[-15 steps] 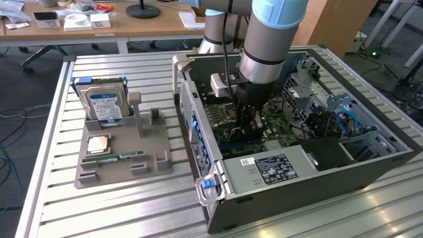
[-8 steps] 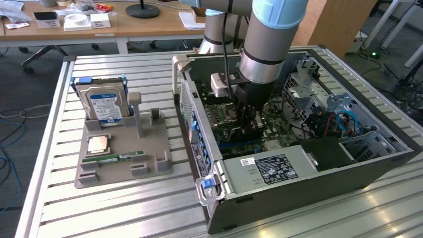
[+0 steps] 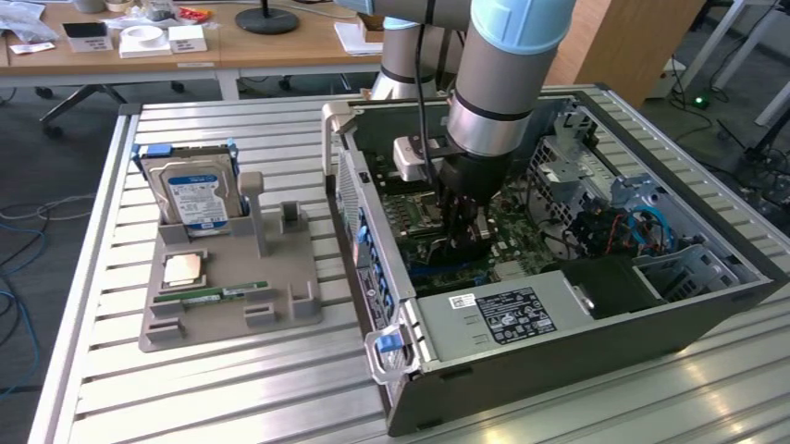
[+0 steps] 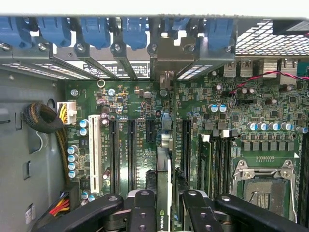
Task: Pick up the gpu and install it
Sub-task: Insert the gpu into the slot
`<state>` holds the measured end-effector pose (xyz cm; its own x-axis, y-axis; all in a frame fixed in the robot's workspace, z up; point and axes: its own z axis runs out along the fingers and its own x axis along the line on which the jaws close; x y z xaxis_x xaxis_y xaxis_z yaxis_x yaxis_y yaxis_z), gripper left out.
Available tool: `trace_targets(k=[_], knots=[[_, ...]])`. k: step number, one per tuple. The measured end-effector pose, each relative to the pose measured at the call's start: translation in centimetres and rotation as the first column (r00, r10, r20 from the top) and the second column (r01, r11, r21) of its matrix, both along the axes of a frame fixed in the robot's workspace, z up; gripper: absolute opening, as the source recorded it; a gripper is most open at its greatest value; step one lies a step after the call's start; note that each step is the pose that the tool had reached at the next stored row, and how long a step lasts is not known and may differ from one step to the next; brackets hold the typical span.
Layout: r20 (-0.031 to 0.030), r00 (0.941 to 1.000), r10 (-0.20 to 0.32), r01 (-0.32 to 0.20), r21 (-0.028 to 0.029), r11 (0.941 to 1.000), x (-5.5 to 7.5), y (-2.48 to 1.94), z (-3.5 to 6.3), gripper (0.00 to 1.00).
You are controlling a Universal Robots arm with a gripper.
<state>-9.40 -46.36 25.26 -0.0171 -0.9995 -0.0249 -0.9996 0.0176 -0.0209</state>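
Ribbed bare-metal table (image 3: pixel 247 388), dull silver. Matt grey plastic holder tray (image 3: pixel 228 310). Hard drive (image 3: pixel 198 199) with glossy blue-and-white paper label on silvery metal. Dark painted sheet-metal computer case (image 3: pixel 593 342), perforated inside. Green lacquered motherboard (image 4: pixel 140 96), slightly shiny. Glossy blue plastic slot clips (image 4: pixel 96 31). Satin black gripper fingers (image 4: pixel 145 212). Thin gpu (image 4: pixel 163 193), edge-on, green-edged.

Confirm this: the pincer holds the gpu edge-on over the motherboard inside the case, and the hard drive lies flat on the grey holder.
Not quite. In the exterior view the hard drive stands upright in the grey holder, not flat. The rest holds: the pincer grips the gpu edge-on over the motherboard inside the case.
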Motion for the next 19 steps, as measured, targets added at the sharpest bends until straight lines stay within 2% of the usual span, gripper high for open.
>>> trace_targets(k=[19], knots=[[0.0001,1.0000,0.000,0.000,0.0003,1.0000,0.00,0.02,-0.27,0.25]])
